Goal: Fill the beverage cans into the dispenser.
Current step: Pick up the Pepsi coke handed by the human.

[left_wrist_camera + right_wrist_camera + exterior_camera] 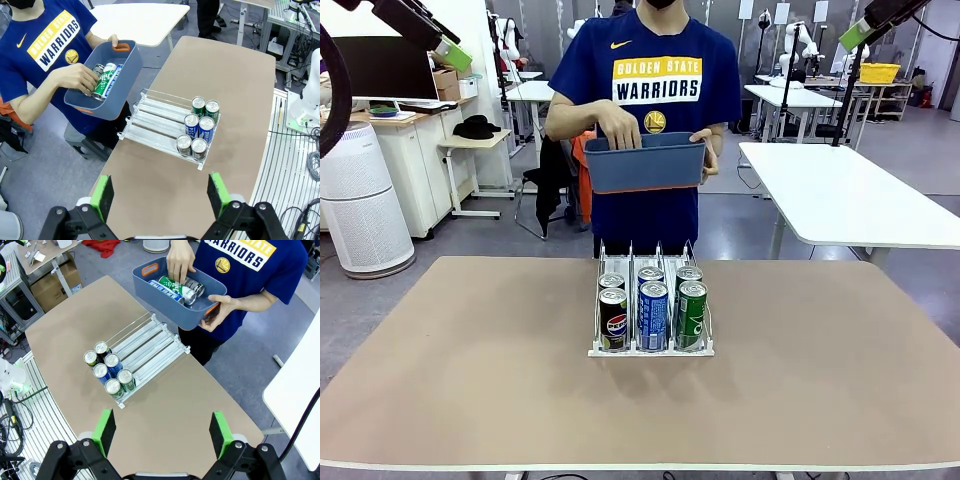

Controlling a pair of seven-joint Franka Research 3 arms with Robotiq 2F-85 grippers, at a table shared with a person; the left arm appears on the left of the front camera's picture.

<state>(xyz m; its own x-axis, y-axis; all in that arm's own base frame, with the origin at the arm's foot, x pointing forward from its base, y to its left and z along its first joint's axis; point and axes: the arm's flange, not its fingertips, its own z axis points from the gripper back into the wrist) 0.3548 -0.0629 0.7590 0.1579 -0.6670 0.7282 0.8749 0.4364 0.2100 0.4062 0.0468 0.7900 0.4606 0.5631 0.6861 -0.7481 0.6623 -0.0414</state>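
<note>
The dispenser (650, 351) stands in the middle of the brown table with several beverage cans at its near end: a black Pepsi can (613, 320), a blue can (653, 316) and a green can (691, 314) in front, more behind them. From above, the dispenser (152, 117) (150, 342) has bare lanes toward the person. The person holds a blue-grey bin (645, 168) with more cans (105, 80) (175, 287) lying in it and one hand (618, 125) reaching inside. My left gripper (455, 55) (160, 195) and right gripper (855, 35) (162, 432) hang open, high above the table, holding nothing.
Broad bare tabletop (470, 370) lies on both sides of the dispenser. A white table (840, 190) stands behind at the right, and a white air purifier (355, 200) and a desk at the left, all off my table.
</note>
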